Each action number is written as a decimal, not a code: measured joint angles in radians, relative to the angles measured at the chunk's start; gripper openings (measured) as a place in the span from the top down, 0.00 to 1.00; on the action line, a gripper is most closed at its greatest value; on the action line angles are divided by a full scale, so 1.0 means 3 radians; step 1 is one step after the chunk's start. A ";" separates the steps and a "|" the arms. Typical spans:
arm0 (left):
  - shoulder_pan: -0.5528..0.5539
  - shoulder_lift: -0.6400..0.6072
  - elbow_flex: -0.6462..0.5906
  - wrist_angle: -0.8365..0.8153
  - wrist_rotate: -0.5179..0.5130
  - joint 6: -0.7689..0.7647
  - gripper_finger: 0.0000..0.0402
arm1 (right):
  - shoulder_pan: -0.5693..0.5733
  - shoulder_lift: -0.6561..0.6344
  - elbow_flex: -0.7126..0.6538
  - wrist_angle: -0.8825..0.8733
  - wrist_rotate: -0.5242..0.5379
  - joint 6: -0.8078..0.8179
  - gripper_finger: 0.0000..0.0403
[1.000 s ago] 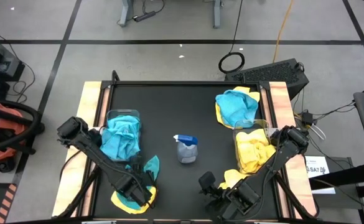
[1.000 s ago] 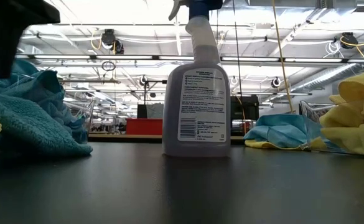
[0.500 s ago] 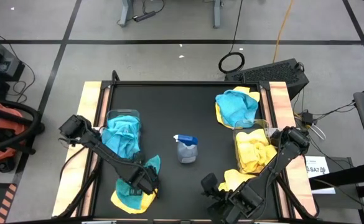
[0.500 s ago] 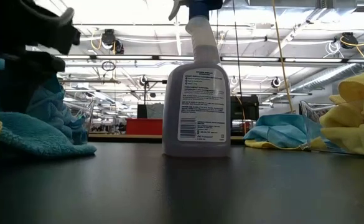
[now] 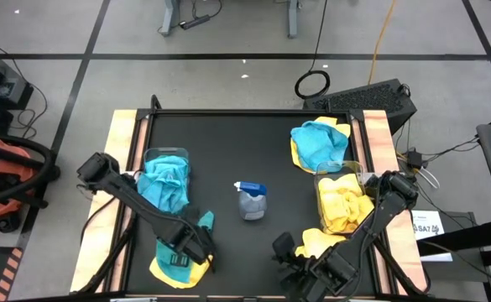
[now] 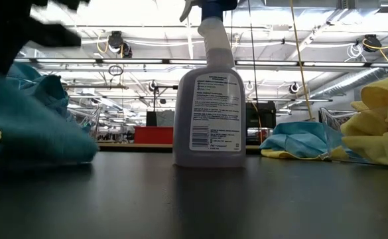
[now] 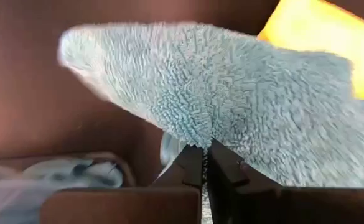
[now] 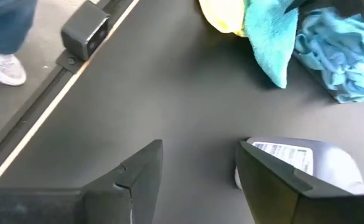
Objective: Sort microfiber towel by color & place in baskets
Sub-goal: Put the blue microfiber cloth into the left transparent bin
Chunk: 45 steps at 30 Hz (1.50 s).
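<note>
A teal towel (image 5: 201, 221) lies partly over a yellow towel (image 5: 178, 272) near the table's front left. My left gripper (image 5: 186, 243) points down on it, shut on its fuzzy cloth (image 7: 231, 93). The left basket (image 5: 154, 156) holds teal towels and the right basket (image 5: 356, 173) holds yellow ones. At the far right, a teal towel (image 5: 316, 141) rests on a yellow one. My right gripper (image 8: 200, 155) stands open near the front edge, beside the spray bottle (image 5: 251, 201), with nothing between its fingers. My left gripper pinches a bunched part of the teal towel (image 7: 200, 138) between its two fingers, coming from above and pointing down. The towel spreads away from the fingers. Its lower part (image 6: 41, 143) rests on the table and on the yellow towel.
The grey spray bottle (image 6: 209, 93) stands upright in the table's middle. A yellow towel (image 5: 312, 239) spills onto the table in front of the right basket. Wooden strips (image 5: 121, 143) run along the table's left and right edges.
My left gripper has shifted a little toward the table's right and far edge over the teal towel and has taken hold of it. In the low view the towel's top is now drawn upward, while its lower part stays on the table.
</note>
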 joint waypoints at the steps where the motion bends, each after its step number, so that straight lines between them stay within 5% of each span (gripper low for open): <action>1: -0.0001 -0.0032 0.0081 -0.0081 -0.0045 -0.0010 0.99 | 0.0000 0.0000 0.0000 0.0000 0.0043 0.0000 0.51; 9: -0.0091 -0.0344 0.0783 -0.0282 -0.0675 -0.0015 0.99 | -0.0046 0.0001 0.0000 0.0026 0.0510 0.0087 0.51; 15: -0.0183 -0.0430 0.1206 0.0166 -0.1035 0.0488 1.00 | -0.0116 0.0001 0.0000 0.0319 0.0618 -0.0045 0.51; 24: -0.0168 -0.0431 0.1325 0.1059 -0.1056 0.1471 1.00 | -0.0245 0.0001 0.0001 0.0978 0.1101 -0.0383 0.51; 36: -0.0019 -0.0431 0.1324 0.1475 -0.0951 0.2149 1.00 | -0.0486 0.0001 0.0001 0.1752 0.0352 -0.0836 0.51; 45: -0.0023 -0.0429 0.1325 0.1574 -0.0584 0.2295 1.00 | -0.0555 0.0001 0.0001 0.1818 0.0510 -0.0894 0.51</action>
